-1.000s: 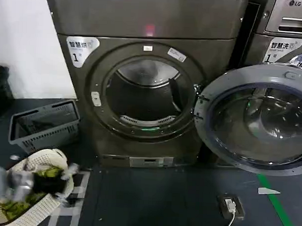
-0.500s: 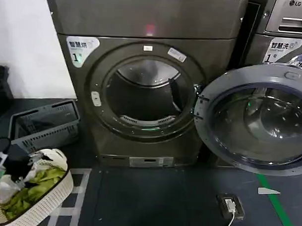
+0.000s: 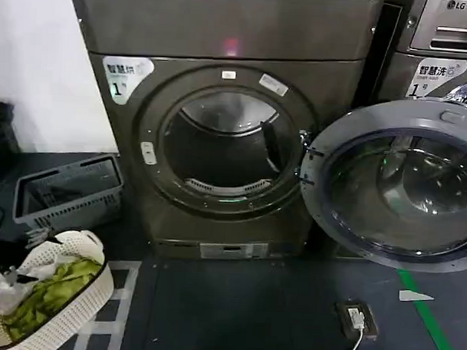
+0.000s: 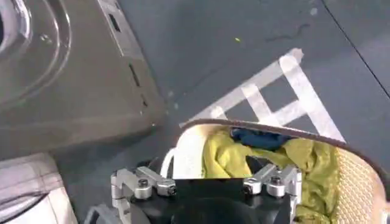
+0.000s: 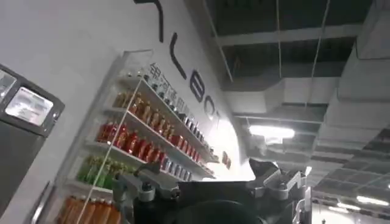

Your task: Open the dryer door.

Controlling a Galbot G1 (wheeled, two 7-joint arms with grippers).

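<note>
From the head view, your dryer door (image 3: pixel 394 184) already hangs swung wide beside the dryer (image 3: pixel 221 90). At the left wrist, the laundry basket (image 4: pixel 356 176) sits just past the left gripper (image 4: pixel 207 182) — I cannot tell its fingers' state; lowering risks snagging clothes. The right wrist faces shelves (image 5: pixel 140 140) — its fingers' state is unclear too.

Laundry setup inside a shop-type demo space. Evidence: big front-load dryer (image 3: pixel 220 121) w/ numbered sticker, door (image 3: pixel 394 184) swung open; second machine (image 3: pixel 441 44) right beside it, LG badge. Laundry basket (image 3: pixel 48 307) w/ clothes and an empty grey crate (image 3: pixel 68 192) on dark floor w/ tape markings. Right wrist view: wall shelves (image 5: pixel 140 134) stocked w/ bottled drinks, exposed ceiling ducts.
</note>
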